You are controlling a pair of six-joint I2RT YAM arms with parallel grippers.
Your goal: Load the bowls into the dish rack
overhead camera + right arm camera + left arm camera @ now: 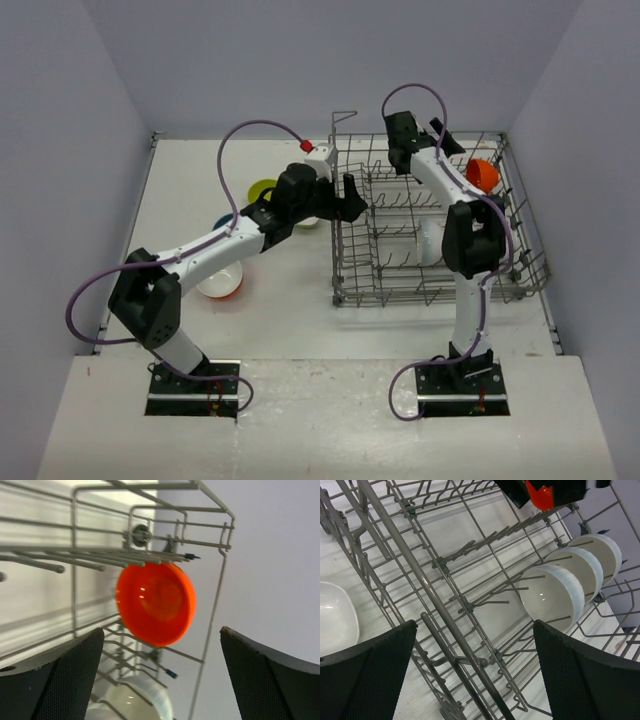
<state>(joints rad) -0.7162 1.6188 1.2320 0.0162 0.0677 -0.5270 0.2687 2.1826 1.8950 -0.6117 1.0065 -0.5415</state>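
Observation:
The grey wire dish rack (340, 270) stands right of centre. An orange bowl (482, 175) stands on edge in its far right corner, and round white bowls (430, 240) stand between tines in the middle. My right gripper (448, 146) is open and empty just left of the orange bowl (155, 602), not touching it. My left gripper (352, 198) is open and empty at the rack's left wall. Its wrist view shows three white bowls (550, 597) in a row. A yellow-green bowl (263, 188), a blue bowl (222, 222), an orange bowl with white inside (220, 285) and a white squarish bowl (335, 615) sit on the table.
The left arm lies over the loose bowls and partly hides the blue and squarish ones. The rack's tall wire sides (75, 555) and upright tines (470, 605) stand near both grippers. Grey walls close the table on three sides.

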